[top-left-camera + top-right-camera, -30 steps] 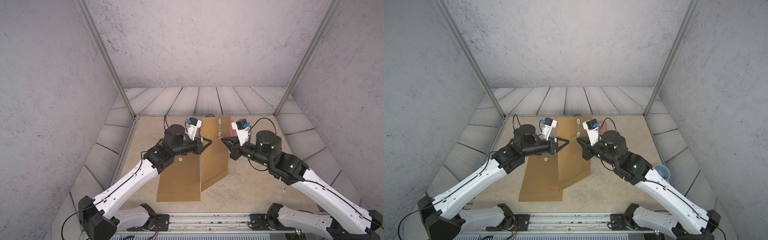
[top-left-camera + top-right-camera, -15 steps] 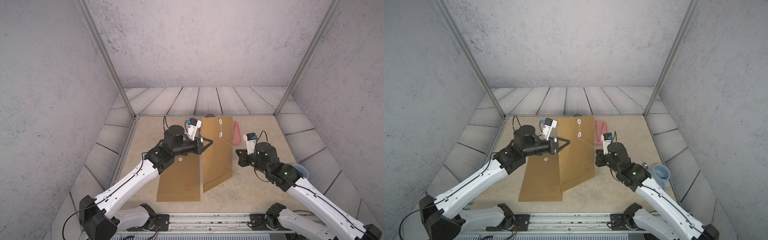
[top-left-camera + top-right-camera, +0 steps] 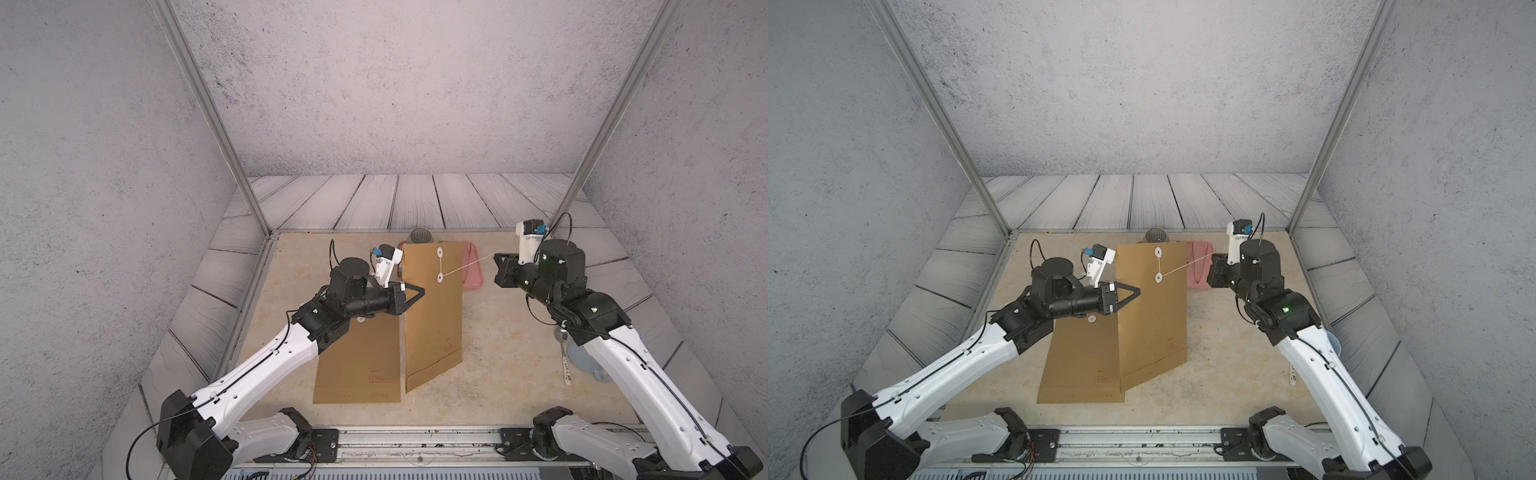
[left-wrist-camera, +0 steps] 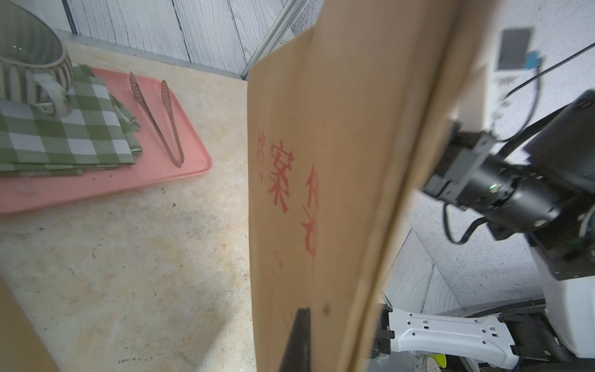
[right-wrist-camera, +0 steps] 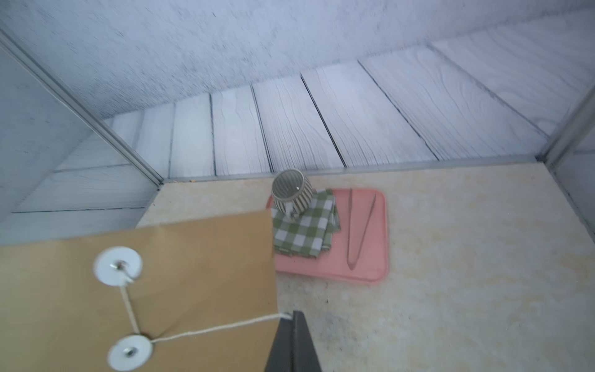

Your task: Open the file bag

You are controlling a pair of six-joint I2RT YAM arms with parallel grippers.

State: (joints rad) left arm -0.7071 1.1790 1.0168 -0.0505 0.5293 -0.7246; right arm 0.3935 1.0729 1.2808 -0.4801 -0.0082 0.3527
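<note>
Left arm (image 3: 266, 365) stretched forward from near base, wrist level. Left pincer (image 3: 420, 291) points sideways toward right arm, jaws clamped on file bag (image 3: 432, 324) edge. Right arm (image 3: 648, 374) extended forward, wrist raised. Right pincer (image 3: 497, 258) aimed back toward left one, jaws closed, pinching string (image 3: 469, 264) taut. Pincers well apart.

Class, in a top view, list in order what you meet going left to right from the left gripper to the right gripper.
left gripper → upright file bag → string → right gripper
</note>
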